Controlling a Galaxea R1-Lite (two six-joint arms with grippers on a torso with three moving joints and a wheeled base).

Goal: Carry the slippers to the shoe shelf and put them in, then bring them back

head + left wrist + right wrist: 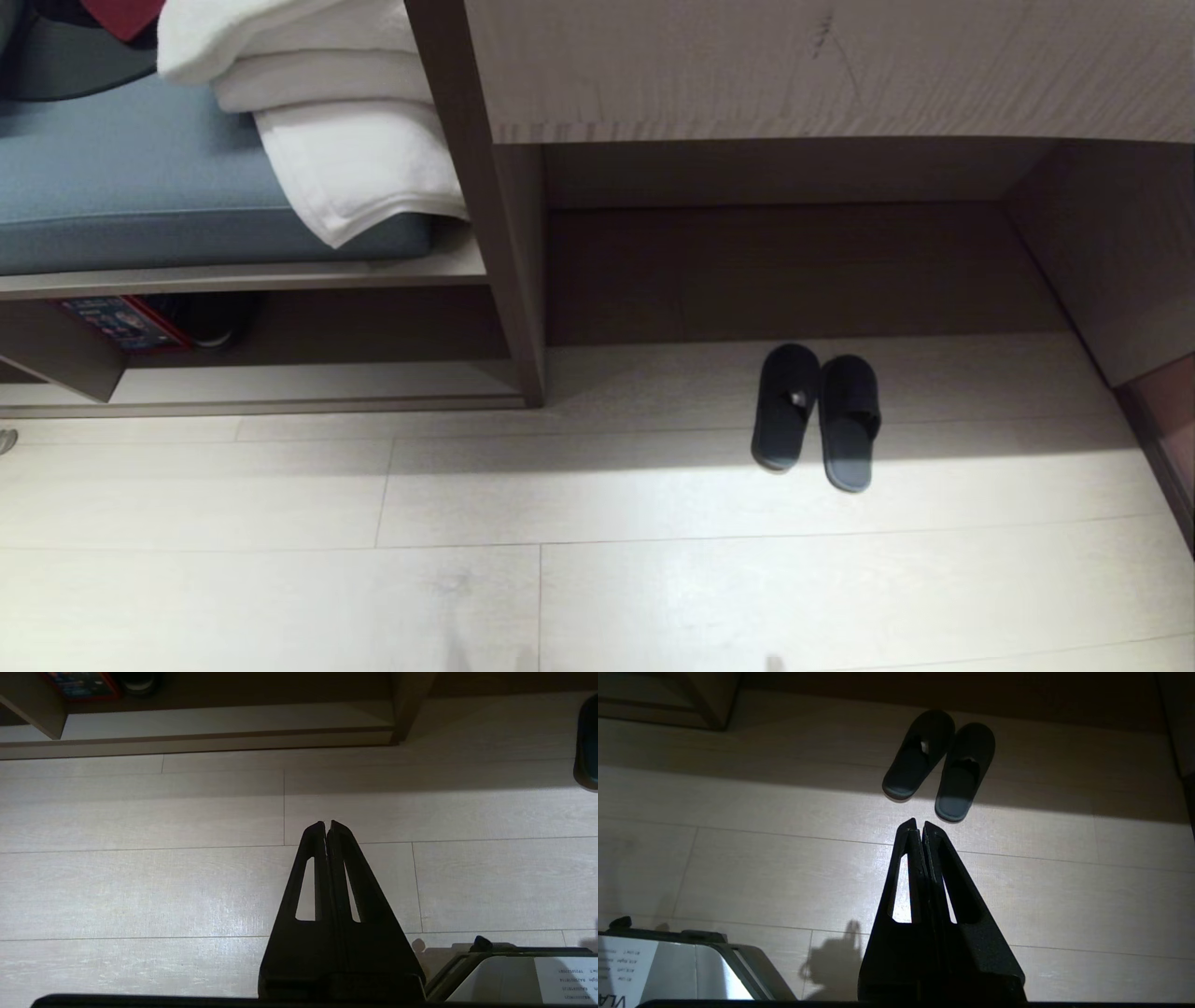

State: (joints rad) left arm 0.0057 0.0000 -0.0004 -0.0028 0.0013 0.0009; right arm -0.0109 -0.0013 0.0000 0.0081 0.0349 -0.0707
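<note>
The slippers (pixel 786 411), a dark pair, lie side by side on the pale floor in front of the desk kneehole, toes toward it. They also show in the right wrist view (pixel 920 756). My right gripper (pixel 920 823) hangs shut and empty above the floor, short of the slippers' heels. The left gripper (pixel 327 823) is shut and empty too, over bare floor, with one slipper's edge (pixel 587 742) at the side. The shoe shelf (pixel 280 383), a low cubby with a pale base board, is left of the slippers under a bench. Neither gripper appears in the head view.
A blue cushion (pixel 140 177) and folded white towels (pixel 327 112) lie on the bench above the shelf. A red-edged box (pixel 121 322) and a small black round object (pixel 210 317) sit inside the shelf. The desk kneehole (pixel 794 271) is behind the slippers.
</note>
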